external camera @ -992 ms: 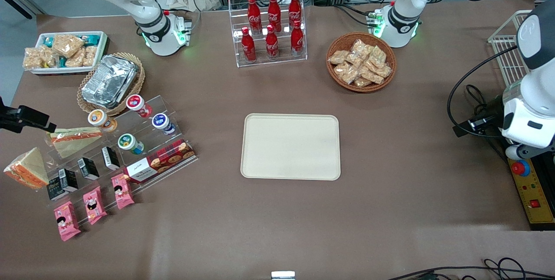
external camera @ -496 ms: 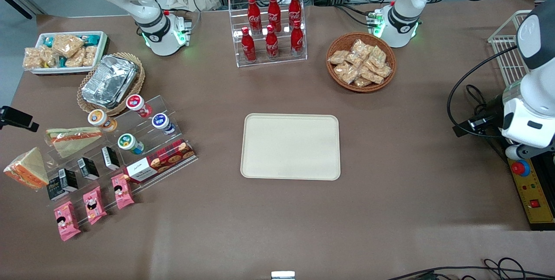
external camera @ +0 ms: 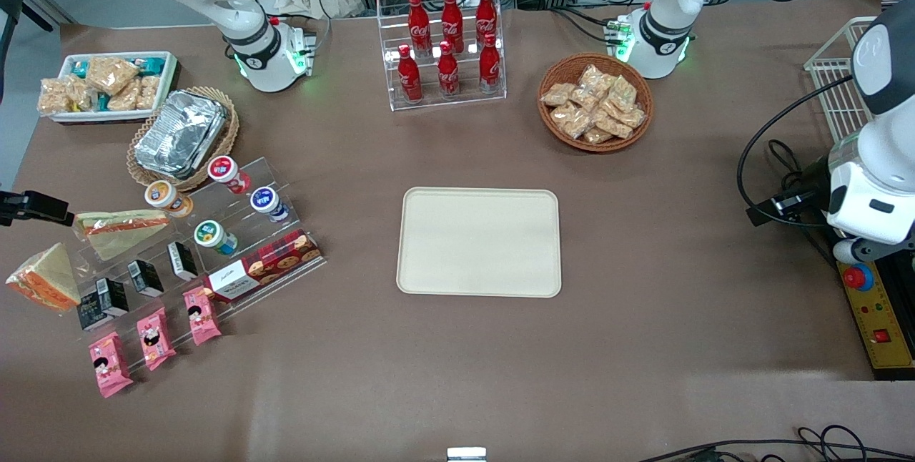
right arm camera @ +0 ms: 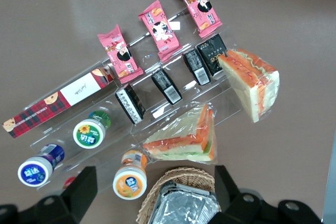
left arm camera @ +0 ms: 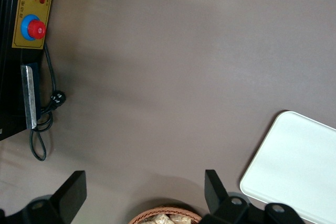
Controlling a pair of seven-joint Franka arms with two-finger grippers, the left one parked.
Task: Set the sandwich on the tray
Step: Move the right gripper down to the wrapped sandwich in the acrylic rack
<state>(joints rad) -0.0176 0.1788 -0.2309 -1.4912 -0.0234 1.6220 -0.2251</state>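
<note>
1. Front view: sandwich (external camera: 44, 281) lies on the table at the working arm's end, at the edge of the clear stepped display rack (external camera: 193, 240), just beside the black cartons (external camera: 114, 295). It sits nearer the front camera than the longer green-banded wedge (external camera: 118, 230).
2. Tray (external camera: 479, 242) sits mid-table, bare, well apart from the sandwich, likely left open as the drop zone.
3. Rack looks arranged shop-style: yogurt cups (external camera: 214, 236) on upper steps, cookie box (external camera: 261, 265) and pink snack packets (external camera: 154, 337) nearer the camera. The two wedges lean on the rack's end, so the sandwich is reachable from above without crossing other goods (my read).
4. Hand (external camera: 32, 206) shows only as a dark piece at the frame edge, above the table, farther from the camera than the sandwich and beside the green-banded wedge.
5. Right wrist view: hand (right arm camera: 155, 192) has both fingers (right arm camera: 84, 187) spread wide with nothing between them. It touches nothing and looks down on the foil containers in a wicker basket (right arm camera: 181, 203), with the sandwich (right arm camera: 252, 85) off to one side.
6. Judgement: still the approach step, grasp not yet made.
</note>
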